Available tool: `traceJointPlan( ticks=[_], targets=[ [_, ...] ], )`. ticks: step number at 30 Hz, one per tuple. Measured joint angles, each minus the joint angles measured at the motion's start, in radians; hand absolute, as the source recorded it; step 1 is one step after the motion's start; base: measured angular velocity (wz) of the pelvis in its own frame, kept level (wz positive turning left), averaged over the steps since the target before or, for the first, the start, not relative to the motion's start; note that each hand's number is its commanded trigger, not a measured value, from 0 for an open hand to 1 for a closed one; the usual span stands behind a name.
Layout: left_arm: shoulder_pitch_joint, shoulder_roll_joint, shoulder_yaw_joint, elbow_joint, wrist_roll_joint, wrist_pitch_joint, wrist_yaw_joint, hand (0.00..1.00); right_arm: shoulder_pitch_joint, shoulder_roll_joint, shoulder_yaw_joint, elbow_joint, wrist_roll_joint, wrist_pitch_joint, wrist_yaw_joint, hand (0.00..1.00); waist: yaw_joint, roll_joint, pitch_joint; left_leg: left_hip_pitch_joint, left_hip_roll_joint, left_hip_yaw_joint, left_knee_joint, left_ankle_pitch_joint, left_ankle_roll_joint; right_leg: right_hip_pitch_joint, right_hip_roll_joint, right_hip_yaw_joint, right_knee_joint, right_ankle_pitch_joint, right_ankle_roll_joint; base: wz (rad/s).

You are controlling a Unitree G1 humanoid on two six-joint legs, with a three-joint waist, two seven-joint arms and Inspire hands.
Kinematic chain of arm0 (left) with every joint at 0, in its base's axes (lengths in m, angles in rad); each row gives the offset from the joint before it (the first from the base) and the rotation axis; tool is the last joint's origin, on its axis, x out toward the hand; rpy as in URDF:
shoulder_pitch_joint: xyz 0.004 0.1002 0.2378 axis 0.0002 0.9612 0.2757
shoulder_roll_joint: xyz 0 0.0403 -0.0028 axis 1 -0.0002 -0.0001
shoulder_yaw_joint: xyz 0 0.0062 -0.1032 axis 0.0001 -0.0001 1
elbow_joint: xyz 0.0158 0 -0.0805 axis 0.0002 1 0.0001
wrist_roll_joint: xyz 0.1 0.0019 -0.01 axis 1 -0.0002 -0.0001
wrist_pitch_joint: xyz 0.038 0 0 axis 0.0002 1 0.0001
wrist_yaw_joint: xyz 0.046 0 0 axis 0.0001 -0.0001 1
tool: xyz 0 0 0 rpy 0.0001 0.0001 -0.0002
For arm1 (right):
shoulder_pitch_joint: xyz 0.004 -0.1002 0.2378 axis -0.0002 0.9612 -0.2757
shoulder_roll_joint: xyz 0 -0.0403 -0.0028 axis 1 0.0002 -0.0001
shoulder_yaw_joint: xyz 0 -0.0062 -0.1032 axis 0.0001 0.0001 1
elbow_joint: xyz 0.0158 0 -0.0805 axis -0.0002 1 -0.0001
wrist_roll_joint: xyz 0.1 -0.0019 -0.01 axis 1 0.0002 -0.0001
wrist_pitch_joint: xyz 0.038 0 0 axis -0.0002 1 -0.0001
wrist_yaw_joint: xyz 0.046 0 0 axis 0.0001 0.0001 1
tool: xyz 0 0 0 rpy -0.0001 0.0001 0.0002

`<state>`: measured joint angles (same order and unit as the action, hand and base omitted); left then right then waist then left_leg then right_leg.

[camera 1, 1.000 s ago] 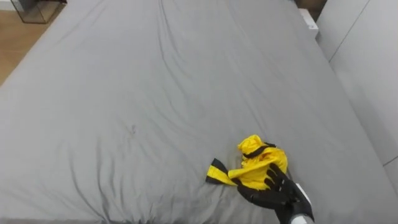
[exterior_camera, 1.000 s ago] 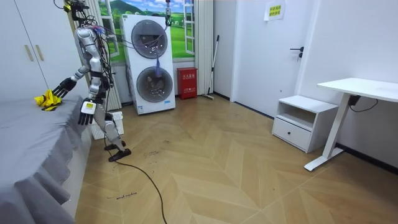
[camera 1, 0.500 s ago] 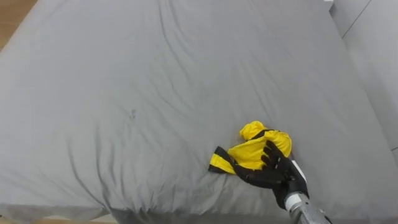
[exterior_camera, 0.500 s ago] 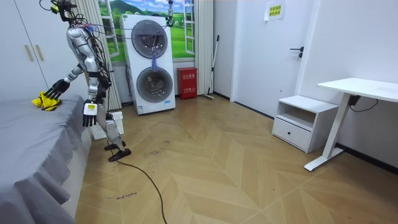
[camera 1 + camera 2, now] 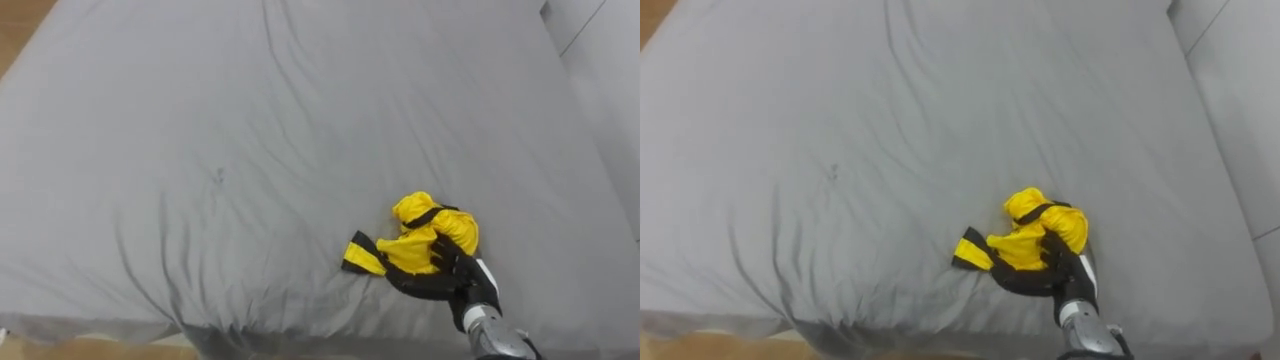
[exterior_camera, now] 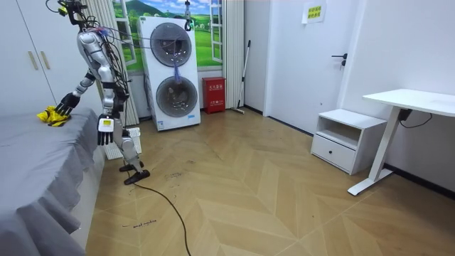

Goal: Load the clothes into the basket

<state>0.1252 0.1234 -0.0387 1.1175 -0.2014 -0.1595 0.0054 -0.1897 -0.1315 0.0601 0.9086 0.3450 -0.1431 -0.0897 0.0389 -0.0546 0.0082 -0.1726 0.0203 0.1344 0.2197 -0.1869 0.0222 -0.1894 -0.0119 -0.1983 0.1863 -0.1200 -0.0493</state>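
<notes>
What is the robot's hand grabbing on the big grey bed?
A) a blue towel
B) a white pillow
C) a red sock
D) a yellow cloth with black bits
D: the right hand has its fingers curled onto a crumpled yellow cloth with black bits that lies on the grey bed.
</notes>
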Motion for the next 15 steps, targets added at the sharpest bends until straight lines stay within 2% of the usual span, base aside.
traceJointPlan(
  ticks=[4,11,15],
  targets=[
    [-0.009,0.001,0.000,0.001,-0.003,0.002,-0.014,0.00,-0.037,-0.011,-0.015,0.031,0.001,0.000,-0.032,0.00,0.023,0.001,0.0008,-0.025,0.000,-0.002,0.002,0.002,0.003,-0.024,-0.005,0.000,0.009,0.002,0.004,0.04],
    [-0.021,0.001,0.002,0.006,-0.003,0.014,-0.022,0.00,-0.083,-0.056,-0.017,0.035,-0.007,0.001,-0.044,0.00,0.027,0.003,0.0072,-0.032,0.001,0.002,0.001,0.003,0.004,-0.039,-0.009,0.000,0.025,0.002,0.006,0.00],
    [-0.039,0.003,0.006,0.010,-0.003,0.047,-0.032,0.00,-0.092,-0.064,-0.026,0.036,-0.041,0.005,-0.054,0.00,0.027,0.003,0.0090,-0.032,0.002,0.005,-0.001,0.003,0.004,-0.041,-0.008,0.003,0.024,0.002,0.006,-0.01]
  ],
)
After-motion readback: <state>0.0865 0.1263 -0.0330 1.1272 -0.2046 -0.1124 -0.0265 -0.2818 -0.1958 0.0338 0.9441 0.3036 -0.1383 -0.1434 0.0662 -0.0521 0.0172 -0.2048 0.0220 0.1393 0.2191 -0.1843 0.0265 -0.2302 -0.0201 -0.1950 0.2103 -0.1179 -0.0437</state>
